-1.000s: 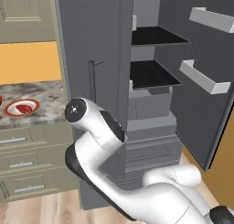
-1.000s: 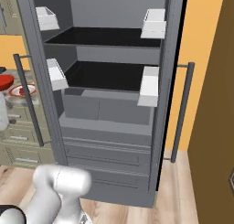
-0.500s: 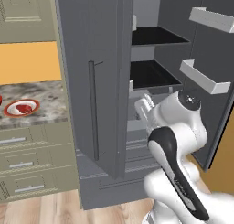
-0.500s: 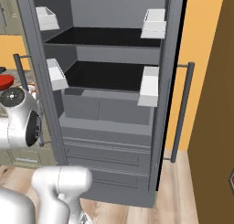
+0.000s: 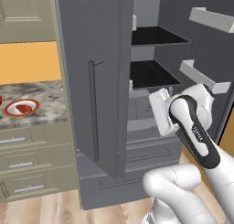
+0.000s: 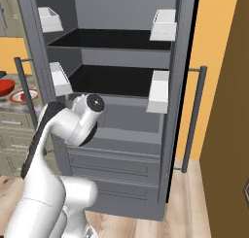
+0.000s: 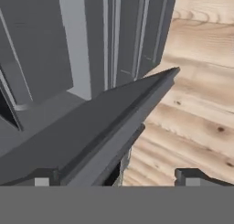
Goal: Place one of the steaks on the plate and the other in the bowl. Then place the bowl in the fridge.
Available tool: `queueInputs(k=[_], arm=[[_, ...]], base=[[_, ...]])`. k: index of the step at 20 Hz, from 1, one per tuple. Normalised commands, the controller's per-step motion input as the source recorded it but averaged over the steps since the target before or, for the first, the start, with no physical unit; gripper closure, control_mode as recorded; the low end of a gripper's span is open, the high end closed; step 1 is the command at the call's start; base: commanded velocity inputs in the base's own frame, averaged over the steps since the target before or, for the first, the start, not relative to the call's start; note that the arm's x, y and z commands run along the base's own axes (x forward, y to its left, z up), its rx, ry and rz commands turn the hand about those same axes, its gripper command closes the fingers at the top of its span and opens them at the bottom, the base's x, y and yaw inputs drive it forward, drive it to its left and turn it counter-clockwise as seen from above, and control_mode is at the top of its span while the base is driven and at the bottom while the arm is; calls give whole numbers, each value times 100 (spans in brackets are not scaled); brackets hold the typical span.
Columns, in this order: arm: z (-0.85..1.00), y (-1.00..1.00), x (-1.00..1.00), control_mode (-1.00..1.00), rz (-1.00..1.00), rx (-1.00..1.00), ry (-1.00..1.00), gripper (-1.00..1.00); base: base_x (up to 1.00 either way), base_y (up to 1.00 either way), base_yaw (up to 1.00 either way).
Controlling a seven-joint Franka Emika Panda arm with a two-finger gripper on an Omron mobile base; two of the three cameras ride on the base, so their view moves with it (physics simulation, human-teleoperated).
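While the arm (image 5: 192, 127) folds in front of the fridge (image 5: 105, 95), I see both doors swung open, dark shelves (image 6: 112, 79) and white door bins (image 6: 158, 91) bare of any dish. From the hand camera my tool (image 7: 114, 176) stands wide, its two finger tips (image 7: 41, 177) far apart and gripping nothing, looking along a grey fridge door edge toward the wooden floor (image 7: 196, 95). Off to the left, on the speckled surface (image 5: 45, 99), the plate (image 5: 20, 107) carries a red steak (image 5: 23, 109). From the right base camera, the bowl (image 6: 6, 86) sits just left of that plate; I cannot tell what lies inside it.
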Motion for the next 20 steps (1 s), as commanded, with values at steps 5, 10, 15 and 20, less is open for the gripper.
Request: queueInputs(k=[5, 10, 15, 20], arm=[[-35, 2, 87, -100, 18, 7, 10, -100], [-58, 67, 40, -100, 24, 11, 18, -100], [-28, 82, 30, -100, 17, 6, 19, -100], [-52, 99, -26, -100, 1, 6, 25, -100]], base=[[0, 0, 0], [0, 0, 0], [0, 0, 0], [0, 0, 0]])
